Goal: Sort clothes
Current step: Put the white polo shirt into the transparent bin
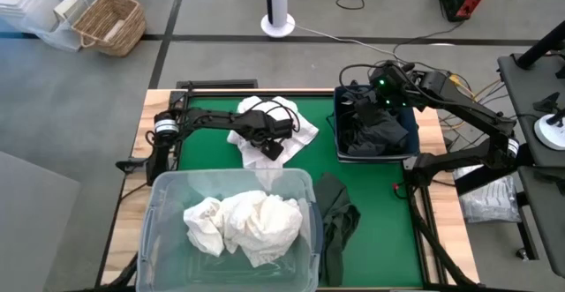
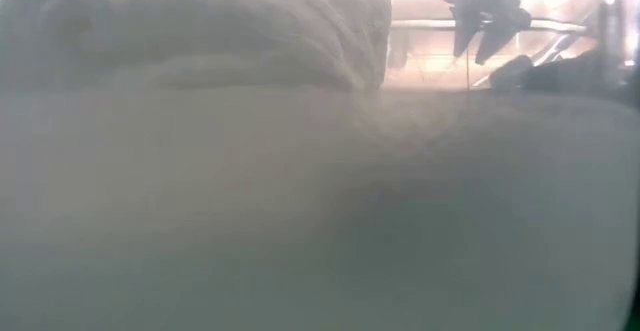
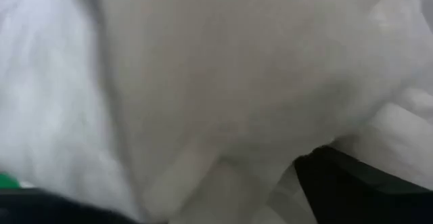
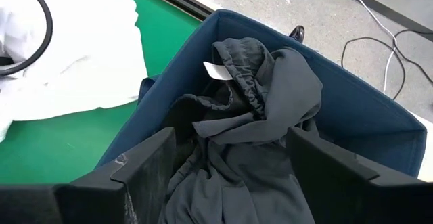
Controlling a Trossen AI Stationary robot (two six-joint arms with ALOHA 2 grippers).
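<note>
My left gripper (image 1: pixel 272 148) hangs over the white pile (image 1: pixel 275 116) at the table's far middle, closing on a white garment (image 1: pixel 269 175) that trails toward the clear tub (image 1: pixel 168 186). White cloth (image 3: pixel 203 82) fills the left wrist view. More white clothes (image 1: pixel 243 223) lie inside the tub. A dark olive garment (image 1: pixel 335 214) lies flat on the green mat beside the tub. My right gripper (image 1: pixel 381 91) is open above the dark blue bin (image 4: pixel 379 109), its fingers spread over the dark clothes (image 4: pixel 257 116) without touching them. My left gripper is closing on the white garment from above, pointing down. The cloth itself covers the place of contact, so which part or how many layers cannot be told. A narrow strip of it (image 1: pixel 269 177) reaches from the gripper down to the tub's far rim.
The clear tub takes up the near left of the table and blocks most of the low view. The blue bin (image 1: pixel 339 124) stands at the far right. Bare green mat (image 1: pixel 380 204) lies between the bin and the near edge. A black cable loops over the white pile (image 4: pixel 40 21).
</note>
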